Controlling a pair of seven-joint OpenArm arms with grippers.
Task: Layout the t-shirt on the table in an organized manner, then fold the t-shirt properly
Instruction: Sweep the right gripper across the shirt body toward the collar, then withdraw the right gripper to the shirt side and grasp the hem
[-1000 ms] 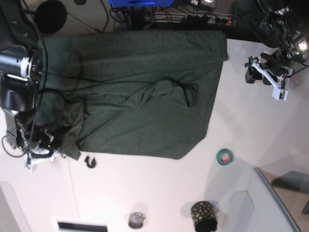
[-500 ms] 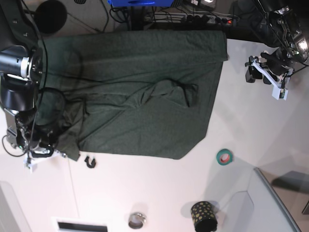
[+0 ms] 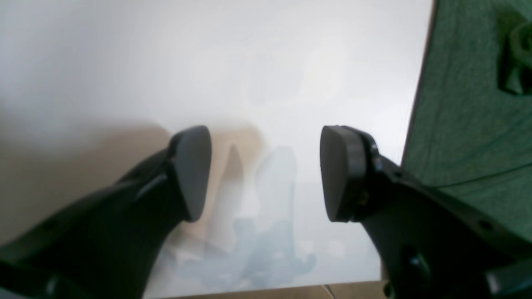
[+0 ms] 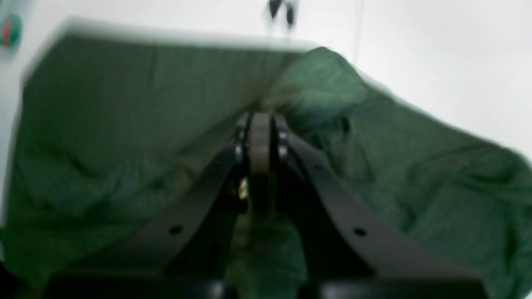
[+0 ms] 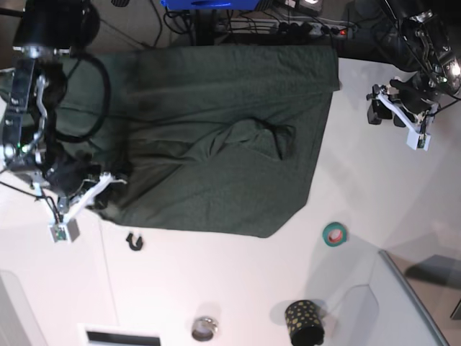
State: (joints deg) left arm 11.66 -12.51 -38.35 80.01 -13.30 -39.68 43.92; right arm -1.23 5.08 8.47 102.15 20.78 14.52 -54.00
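The dark green t-shirt [image 5: 216,137] lies spread over the back half of the white table [image 5: 238,281], with a bunched fold near its middle. My right gripper [image 5: 109,180] is at the shirt's left front edge, shut on a pinch of the fabric. In the right wrist view its jaws [image 4: 259,137] are pressed together on the cloth, and the t-shirt [image 4: 124,124] rises around them. My left gripper [image 5: 385,110] hovers over bare table to the right of the shirt. It is open and empty, fingers [image 3: 191,170] wide apart, with the t-shirt [image 3: 469,104] edge beside it.
A teal tape roll [image 5: 334,233] lies right of the shirt's front corner. A black dotted cup [image 5: 303,322], a metal ring [image 5: 204,329] and a small black clip [image 5: 134,241] sit nearer the front. A grey bin corner [image 5: 414,303] is at front right. Cables run behind the table.
My right gripper has shut on the shirt's left edge and moved inward over the table, pulling the fabric with it; the arm has swung up. The left arm has stayed put.
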